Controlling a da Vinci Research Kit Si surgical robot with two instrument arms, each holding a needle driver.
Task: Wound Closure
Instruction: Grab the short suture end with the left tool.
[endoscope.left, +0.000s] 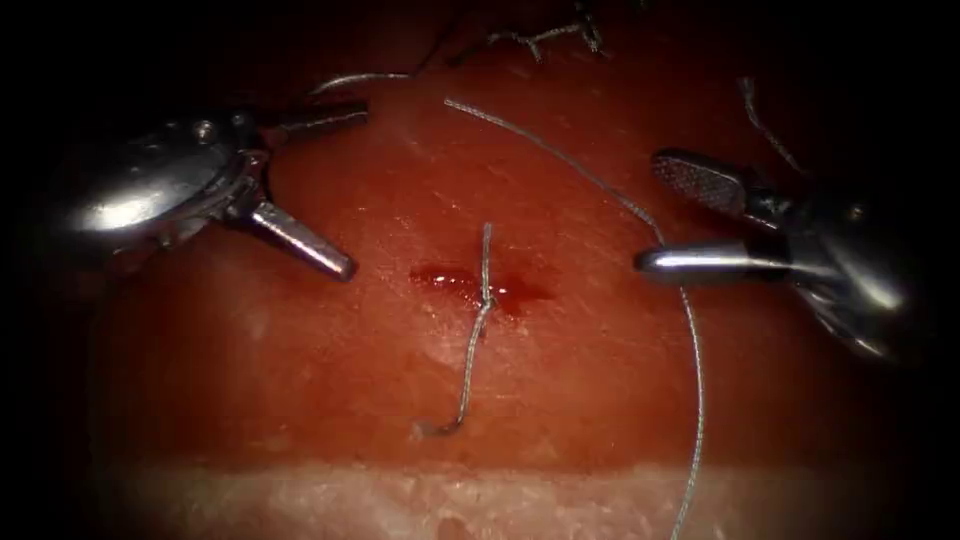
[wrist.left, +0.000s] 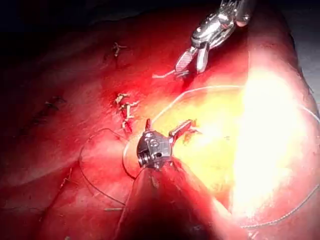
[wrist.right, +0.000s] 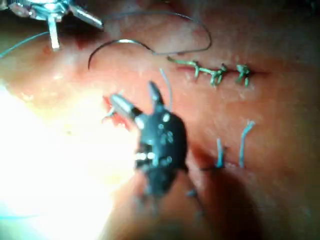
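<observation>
Overhead endoscope — close wrist views

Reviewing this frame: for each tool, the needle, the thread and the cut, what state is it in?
Left arm's steel needle driver: jaws open, holding nothing.
Right arm's steel needle driver: jaws open, holding nothing.
Curved steel needle: lying free on the tissue.
Long grey thread: slack, unheld.
Small red cut: knotted stitch across it, ends short.
</observation>
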